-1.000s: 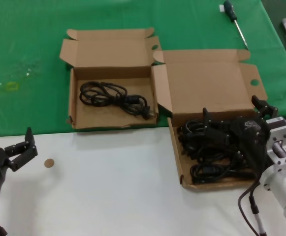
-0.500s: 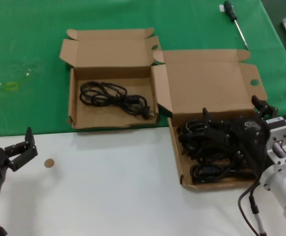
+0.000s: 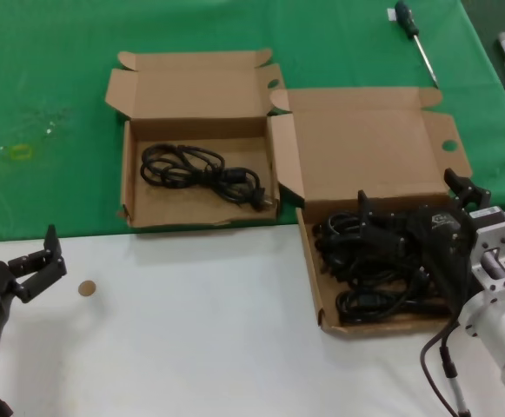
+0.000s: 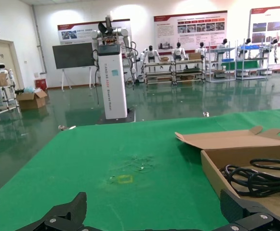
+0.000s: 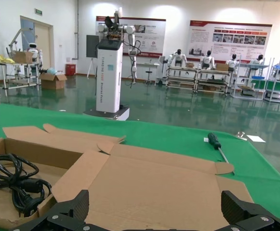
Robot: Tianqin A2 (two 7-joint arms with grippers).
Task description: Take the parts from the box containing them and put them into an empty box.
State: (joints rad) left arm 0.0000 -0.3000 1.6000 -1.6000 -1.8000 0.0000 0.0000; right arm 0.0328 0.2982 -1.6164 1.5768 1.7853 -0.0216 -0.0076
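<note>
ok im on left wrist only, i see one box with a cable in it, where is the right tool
Observer: The right tool hangs over a second, wider box nearer the robot, which holds a pile of black cables.
Operator: is it gripping one
Observer: No. The right wrist view shows its jaws wide open with nothing between them.
Operator: and where does my left tool sit
Observer: The left tool is open, parked over the white tabletop at the robot's near left.
Operator: anything else out there
Observer: A screwdriver lies on the green cloth beyond the wider box.
</note>
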